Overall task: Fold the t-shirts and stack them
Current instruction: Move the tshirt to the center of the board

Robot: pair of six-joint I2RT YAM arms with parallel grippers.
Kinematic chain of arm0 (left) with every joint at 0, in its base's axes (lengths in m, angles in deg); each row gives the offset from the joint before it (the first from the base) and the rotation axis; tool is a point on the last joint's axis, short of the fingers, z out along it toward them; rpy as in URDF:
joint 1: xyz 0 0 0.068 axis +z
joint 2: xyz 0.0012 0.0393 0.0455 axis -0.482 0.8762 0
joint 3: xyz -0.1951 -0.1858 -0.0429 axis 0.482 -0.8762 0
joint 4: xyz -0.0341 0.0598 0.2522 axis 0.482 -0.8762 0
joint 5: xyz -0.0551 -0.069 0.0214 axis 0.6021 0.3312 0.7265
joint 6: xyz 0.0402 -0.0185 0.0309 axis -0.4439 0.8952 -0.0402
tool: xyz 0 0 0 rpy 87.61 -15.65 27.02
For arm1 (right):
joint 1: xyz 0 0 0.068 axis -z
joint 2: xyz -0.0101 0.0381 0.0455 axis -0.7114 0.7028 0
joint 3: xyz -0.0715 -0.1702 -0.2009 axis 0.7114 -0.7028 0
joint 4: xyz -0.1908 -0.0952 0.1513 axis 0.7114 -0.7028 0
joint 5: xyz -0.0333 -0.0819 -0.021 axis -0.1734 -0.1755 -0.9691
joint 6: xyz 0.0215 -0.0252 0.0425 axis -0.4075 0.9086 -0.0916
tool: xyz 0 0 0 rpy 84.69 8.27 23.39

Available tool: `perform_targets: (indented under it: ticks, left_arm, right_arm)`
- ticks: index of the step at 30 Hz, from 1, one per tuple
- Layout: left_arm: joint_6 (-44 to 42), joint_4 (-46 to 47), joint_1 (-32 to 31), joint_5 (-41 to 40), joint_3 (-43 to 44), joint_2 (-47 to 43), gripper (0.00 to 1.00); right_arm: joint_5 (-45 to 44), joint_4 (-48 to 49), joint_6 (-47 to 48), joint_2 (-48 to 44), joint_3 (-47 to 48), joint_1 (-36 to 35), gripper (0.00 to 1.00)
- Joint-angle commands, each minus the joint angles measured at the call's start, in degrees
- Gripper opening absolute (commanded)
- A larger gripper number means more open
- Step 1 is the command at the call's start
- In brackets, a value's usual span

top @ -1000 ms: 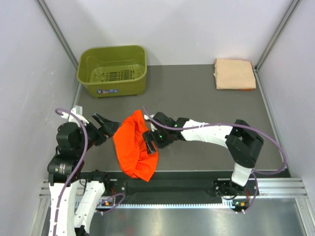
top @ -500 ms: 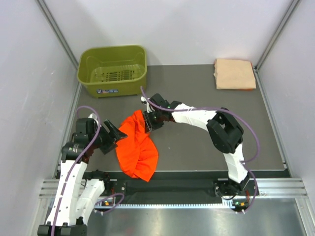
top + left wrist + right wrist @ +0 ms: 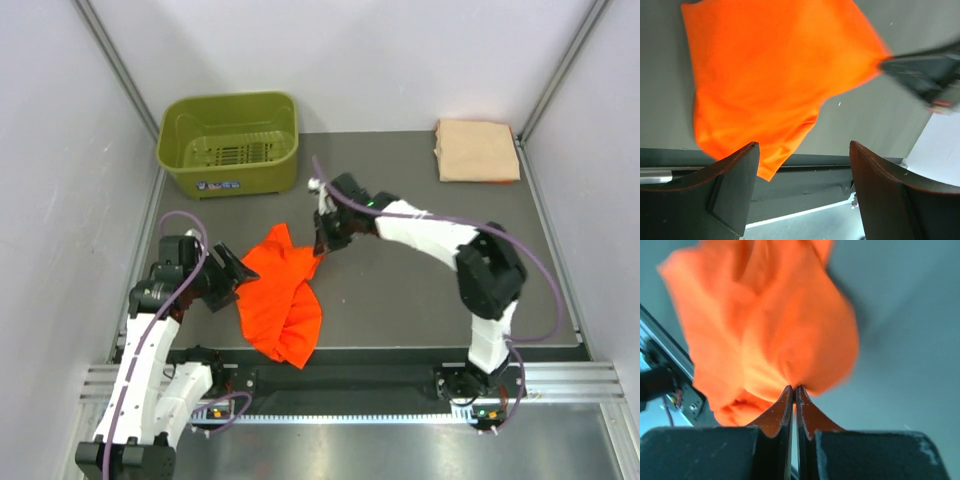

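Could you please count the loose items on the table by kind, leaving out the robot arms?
T-shirts: 2 (orange t-shirt, peach-tan t-shirt)
Baskets: 1 (olive-green basket)
Total: 3

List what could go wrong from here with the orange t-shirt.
1. The right end effector pinches only a thin fold of the orange t-shirt, so the cloth may slip free.
2. The left end effector is open and holds nothing. A one-sided pull would likely drag the bunched shirt rather than spread it.
3. The shirt's near end lies at the front edge of the table and might slide off.
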Motion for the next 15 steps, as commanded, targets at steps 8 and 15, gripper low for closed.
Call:
perform_targets:
  ticks: [8,15]
  left_arm:
    - [1.37,3.87,0.06,-2.70,8.36,-0.75,0.75]
    - [1.19,2.12,0.06,-8.31,13.79,-1.89,0.75]
  right_arm:
    - [-12.08,-9.25,11.14,-21.10,20.88,13.48,0.00]
    - [-3.13,-10.84,7.11,-8.10,53.24,9.63,0.00]
